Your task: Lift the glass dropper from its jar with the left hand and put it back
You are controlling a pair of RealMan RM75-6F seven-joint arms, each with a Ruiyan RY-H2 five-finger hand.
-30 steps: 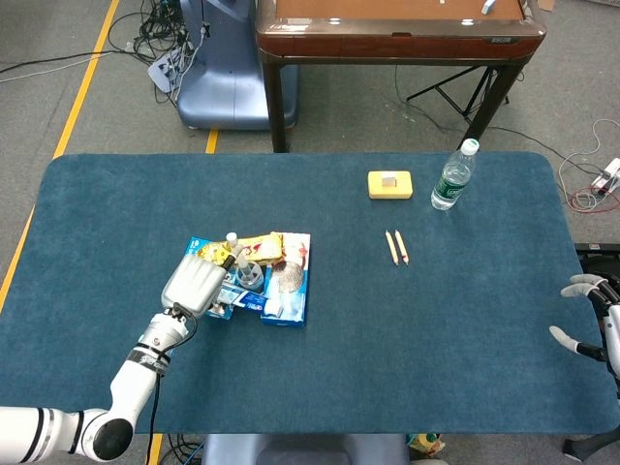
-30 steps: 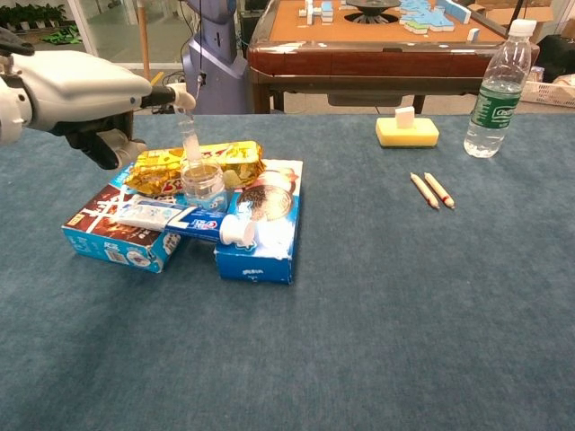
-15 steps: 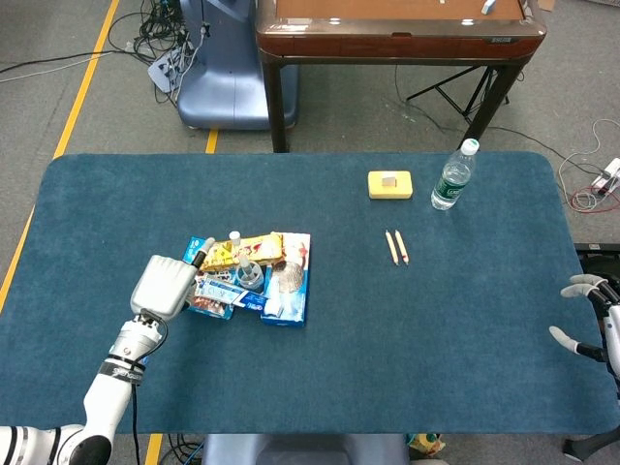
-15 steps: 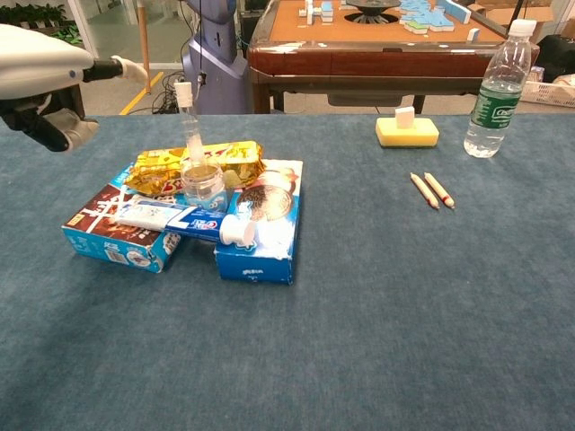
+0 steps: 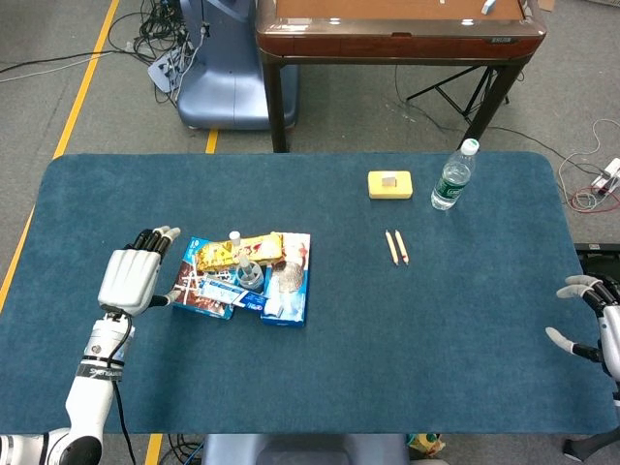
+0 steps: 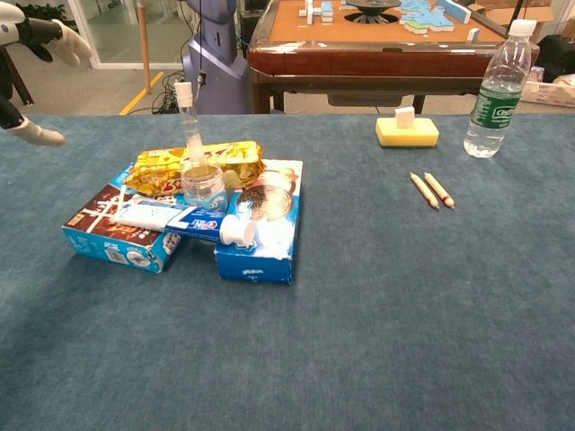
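Observation:
The glass dropper (image 6: 189, 126) stands upright in its small clear jar (image 6: 203, 184), white bulb on top; in the head view the dropper (image 5: 235, 248) and jar (image 5: 249, 275) sit on the pile of boxes. My left hand (image 5: 133, 278) is open, fingers spread, above the table to the left of the pile and clear of the dropper. Only its fingertips (image 6: 36, 36) show at the chest view's left edge. My right hand (image 5: 593, 315) hangs open at the table's right edge, holding nothing.
Under the jar lie a blue box (image 6: 112, 229), a gold foil packet (image 6: 193, 163), a toothpaste tube (image 6: 180, 218) and a second blue box (image 6: 265, 233). Two pencils (image 6: 431, 189), a yellow sponge (image 6: 407, 131) and a water bottle (image 6: 494, 90) stand further right.
My left hand let go of the dropper's top and drew back to the left, opening its fingers. The dropper stays upright in the jar. The right hand barely moved.

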